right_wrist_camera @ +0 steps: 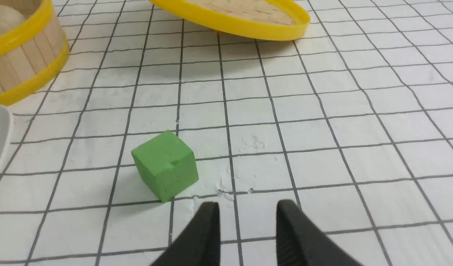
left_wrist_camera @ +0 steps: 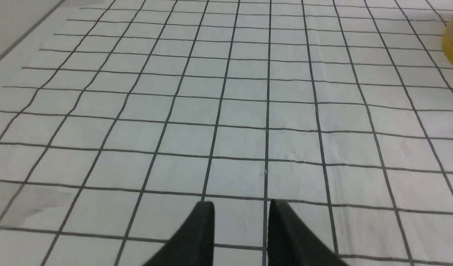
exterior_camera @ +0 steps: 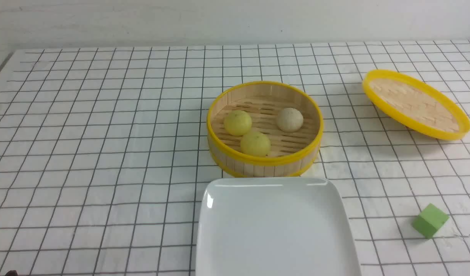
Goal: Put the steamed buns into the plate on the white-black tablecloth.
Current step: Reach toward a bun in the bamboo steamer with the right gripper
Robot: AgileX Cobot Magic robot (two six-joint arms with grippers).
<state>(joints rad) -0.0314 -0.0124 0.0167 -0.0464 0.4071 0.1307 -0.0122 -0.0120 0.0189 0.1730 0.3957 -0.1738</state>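
Front view: three steamed buns [exterior_camera: 255, 143] sit inside the bamboo steamer [exterior_camera: 265, 163] at mid-tablecloth [exterior_camera: 104, 153], plate [exterior_camera: 273, 237] just before it at the near edge, lid [exterior_camera: 415, 103] far right, green cube [exterior_camera: 430, 220] near right; left wrist view: left gripper [left_wrist_camera: 241, 203] parted over bare cloth; right wrist view: right gripper [right_wrist_camera: 246, 205] parted, holding nothing, near the green cube.

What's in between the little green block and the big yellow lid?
Nothing but cloth. In the right wrist view, only bare white tablecloth with black grid lines lies between the small green cube and the flat yellow-rimmed bamboo lid.
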